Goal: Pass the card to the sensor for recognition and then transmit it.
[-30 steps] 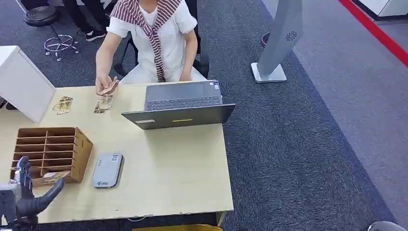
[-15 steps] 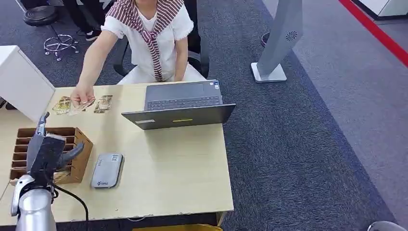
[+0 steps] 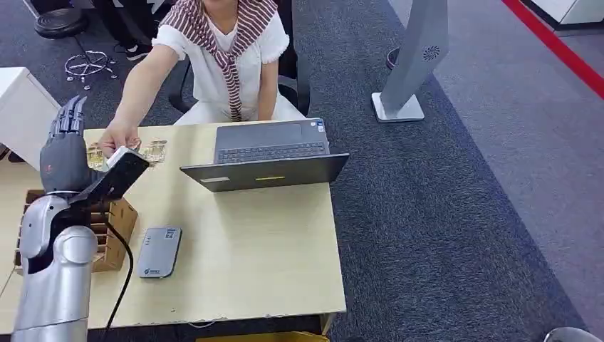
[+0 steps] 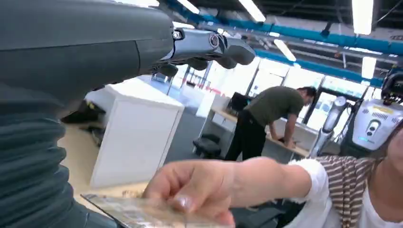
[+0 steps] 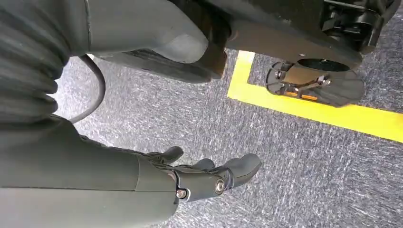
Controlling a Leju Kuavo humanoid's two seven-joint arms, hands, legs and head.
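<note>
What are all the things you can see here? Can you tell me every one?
table: one, light wood, in front of the robot
laptop: one, grey, open, at the table's far side
card reader: one, grey, flat on the table near the front
slotted box: one, brown wood, beside the card reader
cards on table: at least two, gold-brown, far edge near the person
held card: one, pale patterned, in the person's fingers
white cabinet: one, at the table's far left
grey stand: one, on the carpet to the right
stool: one, black, far left
person: one, white top, striped scarf, seated behind the table
left hand: dark grey, raised near the person's hand
right hand: dark grey, hanging over the carpet
</note>
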